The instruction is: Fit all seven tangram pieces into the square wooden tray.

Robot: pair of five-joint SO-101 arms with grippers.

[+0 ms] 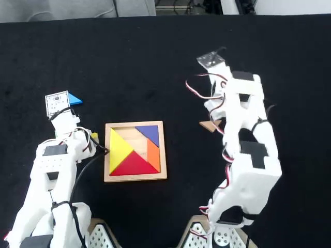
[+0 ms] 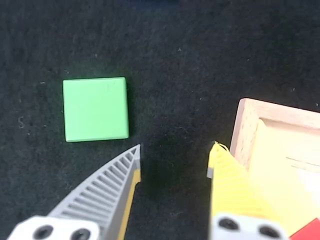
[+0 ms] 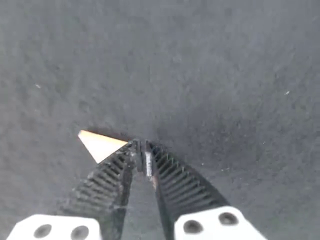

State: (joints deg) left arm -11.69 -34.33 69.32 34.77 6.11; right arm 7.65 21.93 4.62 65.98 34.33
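Inside the wooden tray (image 1: 135, 177) lie 4 flat, brightly coloured tangram pieces (image 1: 133, 163).

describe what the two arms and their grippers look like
Both arms are white blocky shells with black servo blocks. The left arm trails black cables; the right arm carries red-and-white wires. The left gripper has one grey and one yellow ribbed finger; the right gripper has black ribbed ones.
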